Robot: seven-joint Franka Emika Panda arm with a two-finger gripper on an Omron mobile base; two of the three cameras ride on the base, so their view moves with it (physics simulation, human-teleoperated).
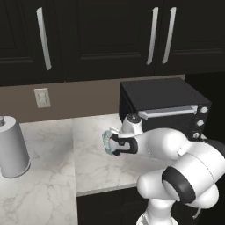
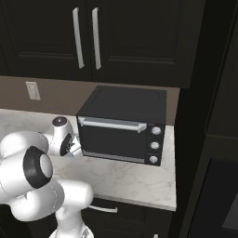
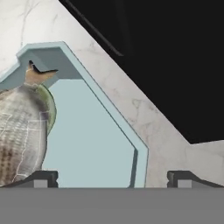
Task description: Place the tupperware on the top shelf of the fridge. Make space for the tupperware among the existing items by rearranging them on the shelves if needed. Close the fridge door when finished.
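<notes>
The tupperware (image 3: 87, 131), a pale-blue translucent tub with greyish and green food in it, sits on the marble counter (image 1: 52, 184) just left of the toaster oven. In the hand view it lies close under my open gripper (image 3: 113, 177): the left fingertip (image 3: 43, 177) is over the tub's inside and the right fingertip (image 3: 183, 177) is outside its right wall, over bare counter. From the left base view, the tupperware (image 1: 106, 139) peeks out past the gripper (image 1: 108, 146). The hand (image 2: 65, 142) hovers by the oven's left side. I cannot tell whether the tall black front (image 2: 218, 139) is the fridge; its top shelf is out of view.
A black toaster oven (image 1: 162, 105) with a silver handle and three knobs stands right of the hand, very close. A tall grey canister (image 1: 12, 147) stands at the far left. Dark upper cabinets (image 1: 101, 35) hang overhead. The counter's front edge (image 2: 135, 197) runs below.
</notes>
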